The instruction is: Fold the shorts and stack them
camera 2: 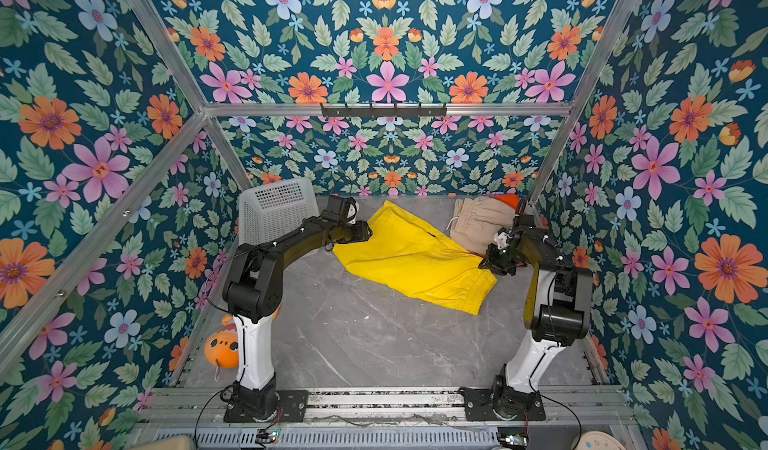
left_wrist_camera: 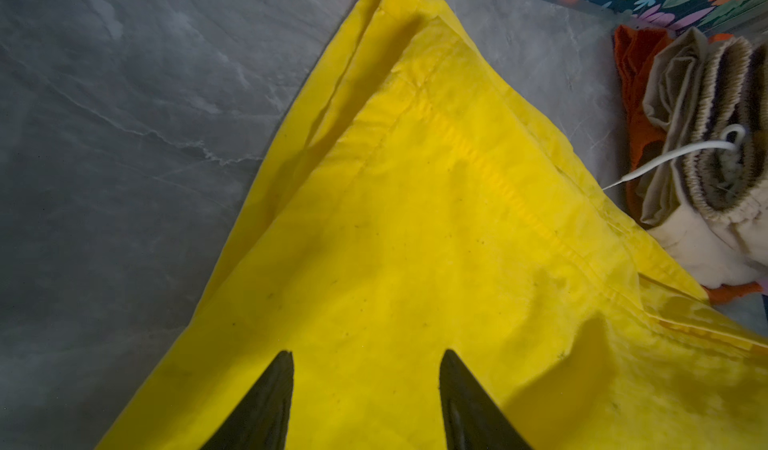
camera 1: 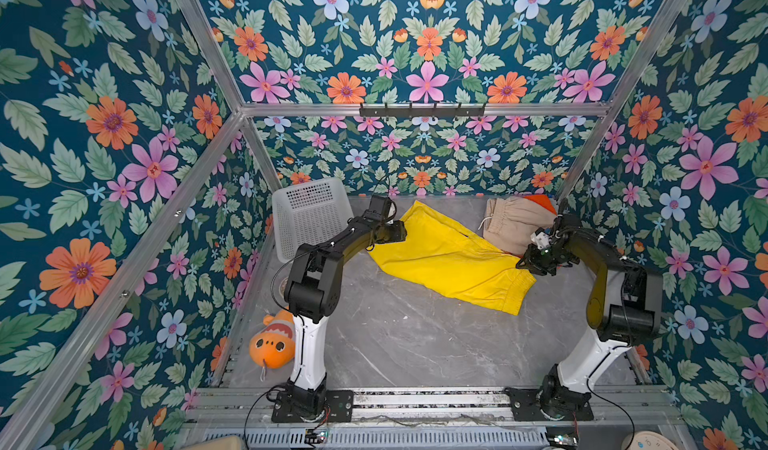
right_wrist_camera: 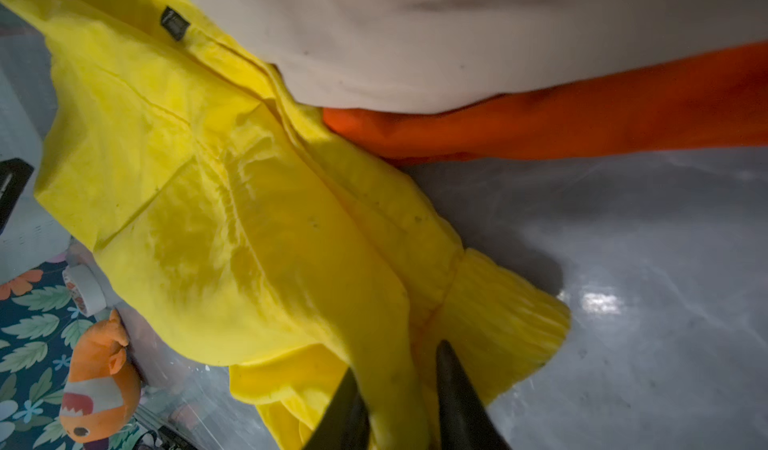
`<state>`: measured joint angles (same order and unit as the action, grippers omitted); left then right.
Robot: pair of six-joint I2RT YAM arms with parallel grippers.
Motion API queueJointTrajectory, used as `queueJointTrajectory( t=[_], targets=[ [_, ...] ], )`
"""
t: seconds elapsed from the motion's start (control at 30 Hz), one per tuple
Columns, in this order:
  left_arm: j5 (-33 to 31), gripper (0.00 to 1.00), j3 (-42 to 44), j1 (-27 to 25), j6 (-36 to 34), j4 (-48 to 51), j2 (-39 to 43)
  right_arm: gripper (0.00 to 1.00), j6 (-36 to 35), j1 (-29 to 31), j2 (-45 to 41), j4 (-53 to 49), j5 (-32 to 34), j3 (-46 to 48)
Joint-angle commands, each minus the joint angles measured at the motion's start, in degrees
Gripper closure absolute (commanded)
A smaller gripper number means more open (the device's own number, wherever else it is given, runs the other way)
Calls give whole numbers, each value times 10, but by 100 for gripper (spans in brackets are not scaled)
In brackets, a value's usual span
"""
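Note:
The yellow shorts [camera 1: 449, 257] lie spread slantwise across the grey table, waistband toward the right arm. My left gripper [left_wrist_camera: 365, 354] hangs open over their leg end, with nothing between its fingers. My right gripper [right_wrist_camera: 399, 356] is at the waistband end, opening around a bunched fold of the yellow shorts [right_wrist_camera: 208, 199]. The beige shorts [camera 1: 515, 219] with a white drawstring lie folded at the back right, on top of the orange shorts [camera 1: 542, 203]. From the right wrist, the orange shorts [right_wrist_camera: 582, 115] stick out under the beige shorts [right_wrist_camera: 457, 32].
A white perforated basket [camera 1: 309, 215] stands at the back left behind the left arm. An orange plush fish [camera 1: 272, 342] lies at the table's left edge by the left arm's base. Flowered walls close the table in on three sides.

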<state>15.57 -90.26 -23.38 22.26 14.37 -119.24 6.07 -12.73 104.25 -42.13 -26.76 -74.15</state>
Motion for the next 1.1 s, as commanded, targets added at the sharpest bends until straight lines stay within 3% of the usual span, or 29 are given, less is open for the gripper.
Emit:
queueJointTrajectory(
  t=[0.0,0.07,0.27,0.47,0.7,0.93,1.07],
  targets=[
    [33,42,0,-8,-24,-4,13,49,32,-3,0,8,8,-17],
    [37,41,0,-22,-52,-9,26,34,41,-3,-23,7,18,-17],
    [87,41,14,-93,-187,-61,74,32,60,-10,-161,-5,80,19],
    [154,42,45,-145,-259,-152,89,38,133,1,-265,125,-77,167],
    [176,43,34,-179,-289,-175,62,39,170,25,-171,201,-111,204],
    [186,43,22,-202,-333,-176,43,39,211,25,-26,220,-62,199],
    [186,43,15,-219,-379,-163,38,38,211,25,-69,209,-70,194]
  ],
)
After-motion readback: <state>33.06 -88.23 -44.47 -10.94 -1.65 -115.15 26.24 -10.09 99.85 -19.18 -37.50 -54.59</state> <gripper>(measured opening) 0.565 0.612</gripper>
